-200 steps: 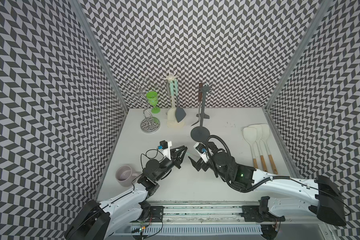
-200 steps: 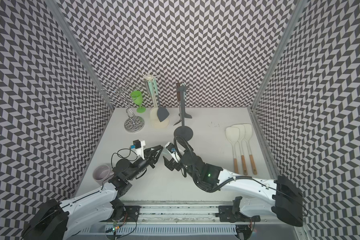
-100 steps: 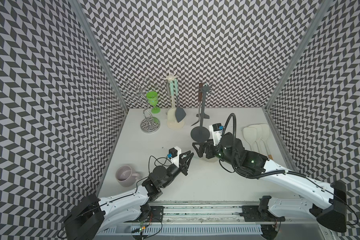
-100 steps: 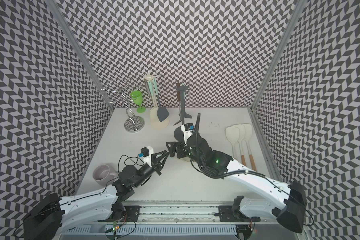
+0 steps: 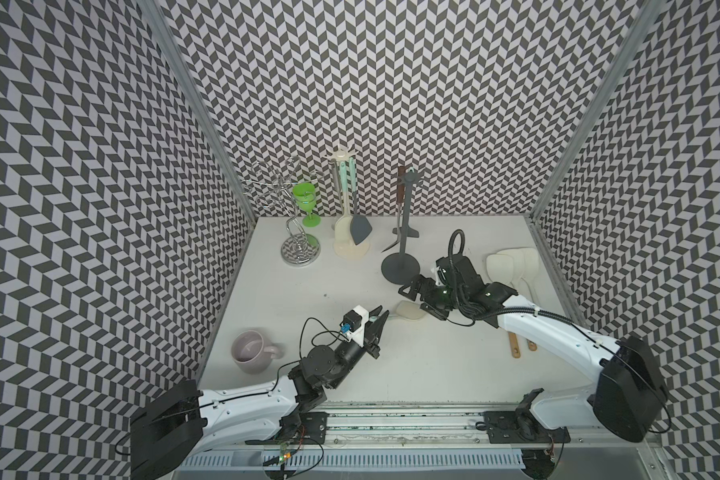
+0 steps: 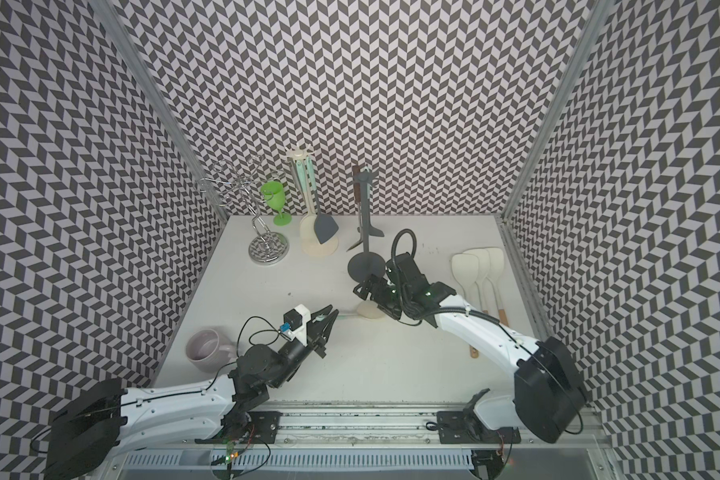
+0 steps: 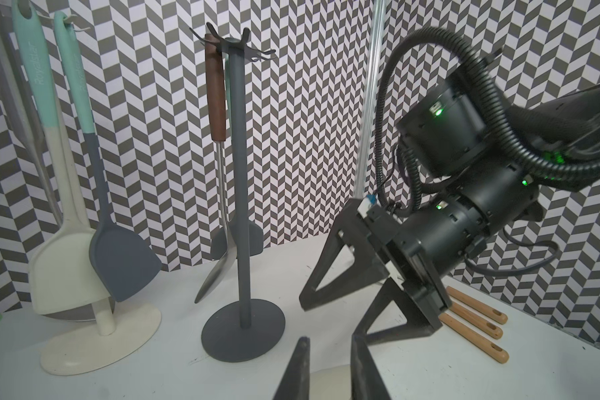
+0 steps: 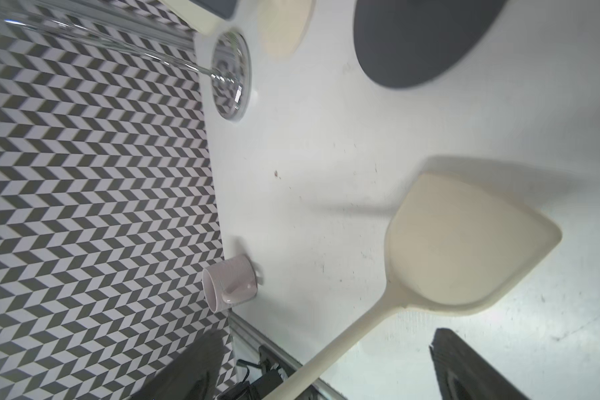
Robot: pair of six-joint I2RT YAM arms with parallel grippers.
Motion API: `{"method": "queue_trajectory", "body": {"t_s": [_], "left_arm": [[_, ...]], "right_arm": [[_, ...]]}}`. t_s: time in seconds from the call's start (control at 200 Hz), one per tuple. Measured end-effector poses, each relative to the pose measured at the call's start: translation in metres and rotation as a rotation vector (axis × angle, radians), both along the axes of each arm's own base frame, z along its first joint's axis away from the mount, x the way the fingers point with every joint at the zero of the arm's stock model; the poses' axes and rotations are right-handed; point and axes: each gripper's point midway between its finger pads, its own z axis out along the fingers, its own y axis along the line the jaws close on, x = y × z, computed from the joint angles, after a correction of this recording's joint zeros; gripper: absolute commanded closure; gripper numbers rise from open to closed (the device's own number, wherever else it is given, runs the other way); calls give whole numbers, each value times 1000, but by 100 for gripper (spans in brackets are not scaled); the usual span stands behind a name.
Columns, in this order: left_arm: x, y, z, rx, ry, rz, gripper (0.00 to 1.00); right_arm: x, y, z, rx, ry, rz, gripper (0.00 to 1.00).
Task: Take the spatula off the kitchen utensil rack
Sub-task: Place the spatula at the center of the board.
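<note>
At centre of white table (image 5: 308,311): cream silicone spatula (image 5: 408,311), mint handle, off cream utensil rack (image 5: 356,252). Handle pinched in left gripper (image 5: 378,323), jaws narrow. Right gripper (image 5: 418,299) has drawn apart from left, now over blade, jaws wide, empty. Removal judged done; set-down pending.

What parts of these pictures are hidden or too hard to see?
- Cream spatula: in both top views the left gripper covers the handle where it grips.
- Same handle, right wrist view: its end runs off the picture's edge.
- Three wooden-handled spatulas: the right arm hides their middles in both top views.
- Cream utensil rack: its top is cut off in the left wrist view.
</note>
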Motion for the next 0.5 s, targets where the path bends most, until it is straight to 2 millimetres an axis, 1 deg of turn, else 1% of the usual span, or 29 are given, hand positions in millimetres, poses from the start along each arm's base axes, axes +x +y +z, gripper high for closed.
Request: {"method": "queue_trajectory", "body": {"t_s": [0.105, 0.2, 0.3, 0.351, 0.501], "left_arm": [[-1, 0, 1, 15, -21, 8, 100], [-5, -2, 4, 25, -45, 8, 100], [-9, -7, 2, 52, -67, 7, 100], [-11, -9, 1, 71, -78, 7, 100], [-19, -17, -4, 128, -114, 5, 100]], "right_arm": [[-15, 8, -16, -10, 117, 27, 8], [-24, 12, -21, -17, 187, 40, 8], [-28, 15, -19, -17, 229, 46, 10], [-28, 16, -17, -18, 244, 45, 13], [-20, 24, -7, -50, 273, 54, 21]]}}
